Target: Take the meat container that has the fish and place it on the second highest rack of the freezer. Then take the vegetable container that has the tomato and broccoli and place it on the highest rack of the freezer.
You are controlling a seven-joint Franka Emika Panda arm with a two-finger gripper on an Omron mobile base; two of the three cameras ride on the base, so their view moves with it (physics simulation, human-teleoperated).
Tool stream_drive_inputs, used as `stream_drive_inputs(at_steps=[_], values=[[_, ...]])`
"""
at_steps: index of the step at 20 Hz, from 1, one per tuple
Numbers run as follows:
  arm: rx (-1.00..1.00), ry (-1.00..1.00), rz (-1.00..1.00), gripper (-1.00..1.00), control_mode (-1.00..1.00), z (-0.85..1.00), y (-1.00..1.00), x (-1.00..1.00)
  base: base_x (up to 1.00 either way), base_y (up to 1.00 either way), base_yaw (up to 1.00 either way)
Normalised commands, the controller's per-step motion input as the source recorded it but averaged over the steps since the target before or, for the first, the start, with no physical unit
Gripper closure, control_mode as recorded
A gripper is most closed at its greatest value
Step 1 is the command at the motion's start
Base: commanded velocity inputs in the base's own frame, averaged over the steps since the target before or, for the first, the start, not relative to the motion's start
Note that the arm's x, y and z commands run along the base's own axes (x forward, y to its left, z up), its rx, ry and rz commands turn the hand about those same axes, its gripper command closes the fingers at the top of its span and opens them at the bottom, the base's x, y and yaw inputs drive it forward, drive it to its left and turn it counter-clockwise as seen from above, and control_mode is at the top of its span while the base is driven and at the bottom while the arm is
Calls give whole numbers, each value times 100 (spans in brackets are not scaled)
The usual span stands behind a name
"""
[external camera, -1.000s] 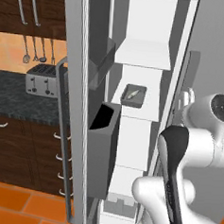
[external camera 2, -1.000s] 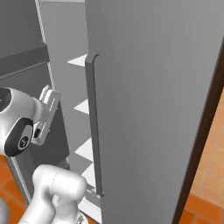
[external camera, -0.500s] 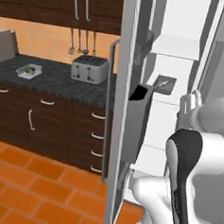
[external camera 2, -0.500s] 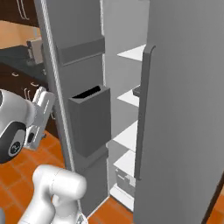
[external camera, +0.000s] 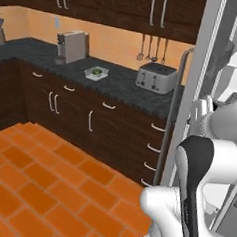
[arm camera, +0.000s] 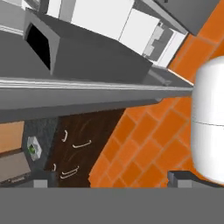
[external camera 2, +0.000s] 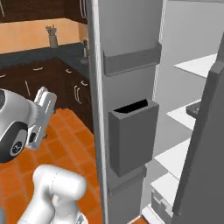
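Start far to the left of your gripper [external camera: 201,110] in the left base view. A coffee machine [external camera: 71,46] stands on the dark counter [external camera: 118,85], well apart from the hand. Next along is the vegetable container [external camera: 96,72], a small pale tray with something green in it. It sits flat on the counter, well left of the gripper and lower than it. You cannot make out a tomato at this size. A toaster [external camera: 154,76] stands between that tray and the gripper, with utensils [external camera: 148,47] hanging on the wall above it. The orange tiled floor [external camera: 46,175] lies below all of this.

Your gripper is raised just beside the outer edge of the open freezer door [external camera: 192,95], near its long bar handle [external camera: 174,109].

From the right base view, the gripper [external camera 2: 45,101] hangs over the floor to the left of the freezer [external camera 2: 127,26]. Right of it, the door carries a dark bin [external camera 2: 131,135], open at the top. Further right, inside, white shelves [external camera 2: 201,65] step down, and a dark tray [external camera 2: 195,107] rests on the second one you can see. You cannot tell its contents.

In the hand view the two fingertips [arm camera: 41,183] stand spread wide with nothing between them. The vegetable container [arm camera: 34,146] shows just above the left tip and the door bin [arm camera: 78,48] beyond it.
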Motion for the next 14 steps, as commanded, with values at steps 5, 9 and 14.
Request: stream_drive_inputs(at_steps=[5,9,14], values=[[0,0,0,-100,100,0,0,0,-18,98,53],[0,0,0,-100,100,0,0,0,36,100,41],[0,0,0,-100,100,0,0,0,33,100,44]])
